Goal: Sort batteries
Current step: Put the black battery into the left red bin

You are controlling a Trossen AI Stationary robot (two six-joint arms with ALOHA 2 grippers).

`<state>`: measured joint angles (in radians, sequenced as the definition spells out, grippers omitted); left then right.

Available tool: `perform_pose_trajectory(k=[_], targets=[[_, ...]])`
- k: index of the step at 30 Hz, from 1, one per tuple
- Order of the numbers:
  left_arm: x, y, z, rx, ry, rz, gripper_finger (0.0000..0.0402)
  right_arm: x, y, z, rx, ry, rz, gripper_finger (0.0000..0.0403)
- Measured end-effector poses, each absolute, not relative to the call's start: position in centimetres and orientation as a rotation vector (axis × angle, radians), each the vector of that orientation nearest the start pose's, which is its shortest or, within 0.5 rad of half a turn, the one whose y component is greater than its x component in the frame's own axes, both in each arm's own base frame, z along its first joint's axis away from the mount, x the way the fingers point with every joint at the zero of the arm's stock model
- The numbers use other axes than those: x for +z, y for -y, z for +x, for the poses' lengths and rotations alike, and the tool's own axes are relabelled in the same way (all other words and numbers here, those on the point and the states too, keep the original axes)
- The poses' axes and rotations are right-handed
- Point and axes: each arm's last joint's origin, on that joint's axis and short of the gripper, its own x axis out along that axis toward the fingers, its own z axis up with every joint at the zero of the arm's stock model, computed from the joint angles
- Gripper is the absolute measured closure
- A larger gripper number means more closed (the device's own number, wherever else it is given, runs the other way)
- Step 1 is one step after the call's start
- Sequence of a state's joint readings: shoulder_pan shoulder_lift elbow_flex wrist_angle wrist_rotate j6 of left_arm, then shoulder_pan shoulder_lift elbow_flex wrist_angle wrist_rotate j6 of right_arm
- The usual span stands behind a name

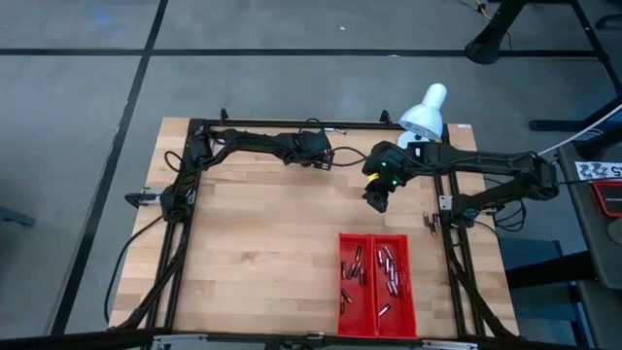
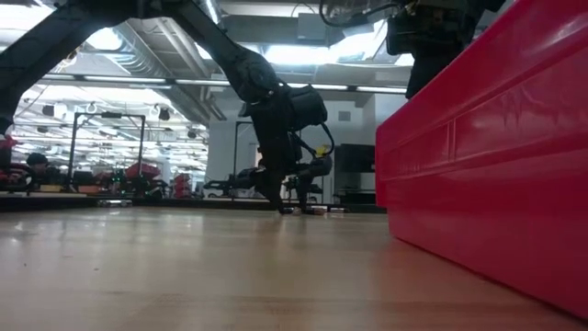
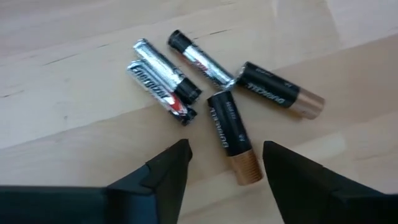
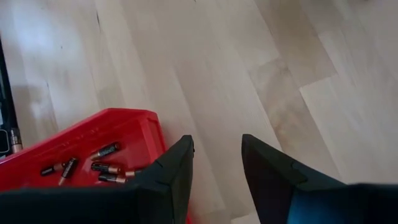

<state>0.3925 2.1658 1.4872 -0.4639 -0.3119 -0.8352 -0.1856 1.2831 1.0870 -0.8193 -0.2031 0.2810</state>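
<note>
A loose cluster of several batteries [image 3: 186, 74] lies on the wooden table near its far edge, some silvery-grey, some black with copper ends. My left gripper [image 3: 225, 167] [image 1: 321, 161] hangs low over them, open. Its fingers stand on either side of the copper end of one black battery [image 3: 233, 134] without touching it. My right gripper [image 4: 216, 158] [image 1: 377, 201] hovers high over bare wood, just beyond the far end of the red tray [image 1: 376, 321]. It is open with nothing between its fingers. More batteries [image 4: 102, 162] lie inside the tray.
The red tray [image 2: 487, 165] has two long compartments and stands at the table's near right. A white lamp head [image 1: 425, 111] sits at the far right edge. A dark frame [image 1: 180, 243] runs round the table. Bare wood [image 1: 262, 253] stretches between the cluster and the tray.
</note>
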Motion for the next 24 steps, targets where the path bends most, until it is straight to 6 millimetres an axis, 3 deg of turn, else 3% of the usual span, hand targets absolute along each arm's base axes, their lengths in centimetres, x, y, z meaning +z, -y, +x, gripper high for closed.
perform_pose_trajectory(k=[16, 24], targets=[[12.63, -17.50, 39.55, 1.075, -0.891, -0.697, 0.0347, 28.68, 3.97, 24.57, -0.133, -0.983, 0.473, 0.0265], [12.69, -17.33, 39.51, 1.024, -0.933, -0.672, 0.0354, 28.70, 3.98, 24.61, -0.139, -0.978, 0.485, 0.0265]])
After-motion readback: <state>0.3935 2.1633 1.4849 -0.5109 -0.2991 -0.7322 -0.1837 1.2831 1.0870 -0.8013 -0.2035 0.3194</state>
